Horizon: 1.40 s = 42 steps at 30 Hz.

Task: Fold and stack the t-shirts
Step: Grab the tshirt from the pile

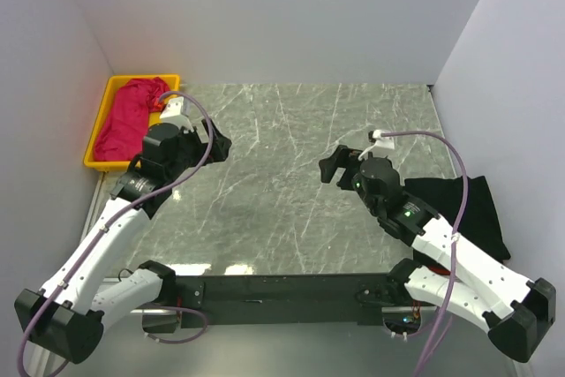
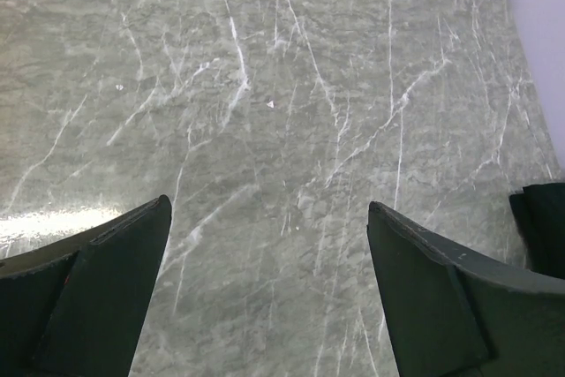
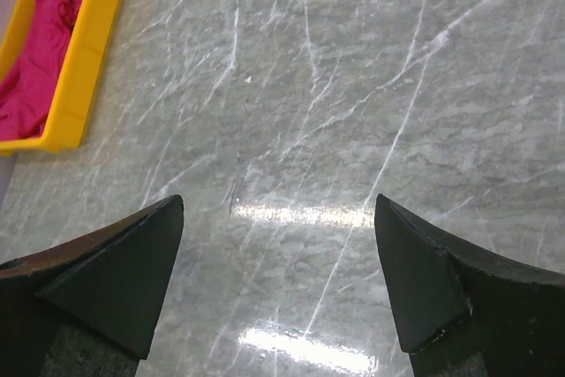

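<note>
Elbows bent, left gripper (image 2: 269, 209) and right gripper (image 3: 278, 205) hover above the marble table (image 1: 282, 121), jaws wide apart, holding nothing.

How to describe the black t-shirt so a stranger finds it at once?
Look at the right edge of the marble table, under the right arm. The black t-shirt lies on the table itself; the pink t-shirt sits in a yellow tray.

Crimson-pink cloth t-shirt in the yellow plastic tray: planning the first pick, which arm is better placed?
Left, likely. The open left gripper hangs beside the yellow plastic tray holding the crimson-pink cloth t-shirt; the right gripper sits across the table.
</note>
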Motion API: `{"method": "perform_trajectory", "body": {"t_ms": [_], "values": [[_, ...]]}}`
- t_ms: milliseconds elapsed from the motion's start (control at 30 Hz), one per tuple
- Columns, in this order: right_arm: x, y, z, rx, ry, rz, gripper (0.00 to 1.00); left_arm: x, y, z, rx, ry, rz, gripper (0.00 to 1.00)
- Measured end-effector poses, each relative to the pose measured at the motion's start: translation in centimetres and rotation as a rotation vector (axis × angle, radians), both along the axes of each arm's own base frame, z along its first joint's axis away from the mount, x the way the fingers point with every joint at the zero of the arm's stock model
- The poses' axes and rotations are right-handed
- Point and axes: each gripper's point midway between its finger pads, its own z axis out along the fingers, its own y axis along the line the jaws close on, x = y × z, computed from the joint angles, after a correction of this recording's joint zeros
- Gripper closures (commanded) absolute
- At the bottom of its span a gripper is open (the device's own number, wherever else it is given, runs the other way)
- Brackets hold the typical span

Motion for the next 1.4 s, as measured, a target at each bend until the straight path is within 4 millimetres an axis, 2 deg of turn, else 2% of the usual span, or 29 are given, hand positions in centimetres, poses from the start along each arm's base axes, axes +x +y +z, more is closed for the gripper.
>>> {"method": "perform_trajectory", "body": {"t_ms": [233,400,500,567,633,767,867,933,1067,1133,1233,1333,1400], "values": [[-0.5,-1.6,-0.2,0.019,0.038,-0.088,0.04,0.4,-0.2,0.2,-0.013,0.009,0.011,0.0],[-1.1,-2.3,-0.1,0.011,0.042,-0.094,0.04,1.6,-0.1,1.8,-0.03,-0.002,0.051,0.01],[-1.7,-2.5,0.9,0.029,0.015,-0.078,0.05,2.9,0.9,2.9,-0.035,-0.014,0.125,0.01],[-2.1,-2.5,1.7,0.046,-0.004,-0.057,0.05,4.4,2.6,3.6,-0.044,-0.012,0.207,0.02],[-2.5,-2.3,2.1,0.056,-0.016,-0.03,0.06,6.5,5.3,4.3,-0.056,-0.006,0.313,0.02],[-3.1,-1.4,2.3,0.055,-0.016,0.042,0.07,10.8,12.3,4.5,-0.065,0.009,0.555,0.07],[-3.5,-0.6,2.0,0.049,-0.004,0.096,0.08,13.2,16.8,2.7,-0.064,0.053,0.699,0.11],[-3.6,-0.2,1.7,0.04,0.006,0.123,0.09,14.7,19.8,0.5,-0.068,0.104,0.784,0.14],[-3.9,0.5,1.1,0.026,0.027,0.166,0.09,16.8,25.1,-5.4,-0.051,0.24,0.923,0.17],[-4.0,0.7,1.1,0.025,0.027,0.179,0.09,17.3,26.9,-8.4,-0.025,0.309,0.973,0.18],[-4.1,0.8,1.1,0.023,0.026,0.193,0.09,17.6,28.1,-12.6,0.005,0.404,1.01,0.18],[-4.1,0.9,1.1,0.019,0.025,0.199,0.09,17.2,28.7,-15.5,0.017,0.478,1.03,0.2],[-4.2,0.9,1.1,0.019,0.025,0.203,0.09,17.1,29.2,-16.8,0.022,0.508,1.039,0.23]]}}
